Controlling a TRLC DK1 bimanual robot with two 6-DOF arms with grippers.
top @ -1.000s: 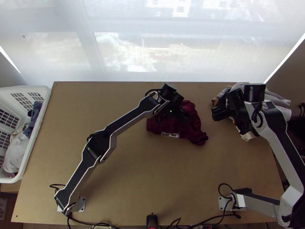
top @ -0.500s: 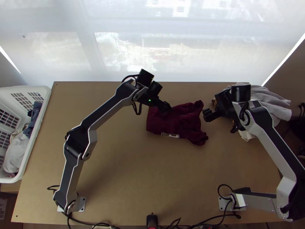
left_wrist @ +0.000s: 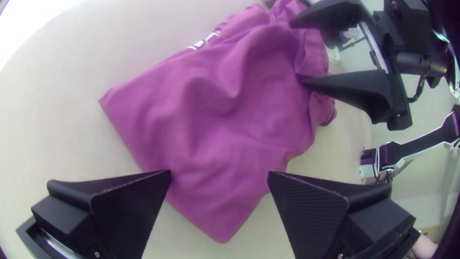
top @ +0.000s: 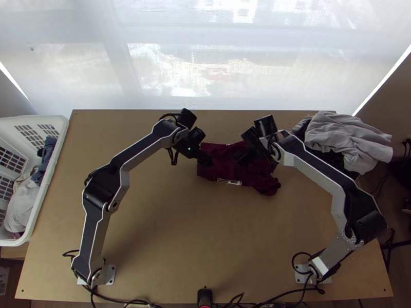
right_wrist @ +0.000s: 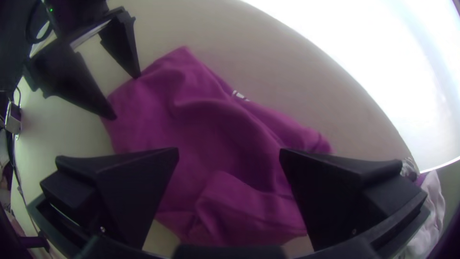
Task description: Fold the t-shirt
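Two claws are hovering at a maroon t-shirt (top: 234,172), which is lying rumpled on the wooden table (top: 169,231), a little right of the centre of the top view. Its left part is lying flatter, ending in a fairly straight edge, while its right end is bunching into loose folds. A white label (top: 228,181) is showing along its lower edge.

The left claw (top: 206,160) is hanging at the shirt's left end, and in the left wrist view its two black fingers are standing wide apart, with a corner of the cloth showing between them. The right claw (top: 240,158) is hanging over the shirt's upper right part; in the right wrist view its fingers are standing well apart too, with maroon folds showing between them.

At the left edge of the top view, a white plastic laundry basket (top: 64,128) is holding a dark blue garment (top: 47,154) and a pale grey garment (top: 21,208). At the upper right, a light grey garment (top: 349,136) is lying heaped over black cloth (top: 334,159).
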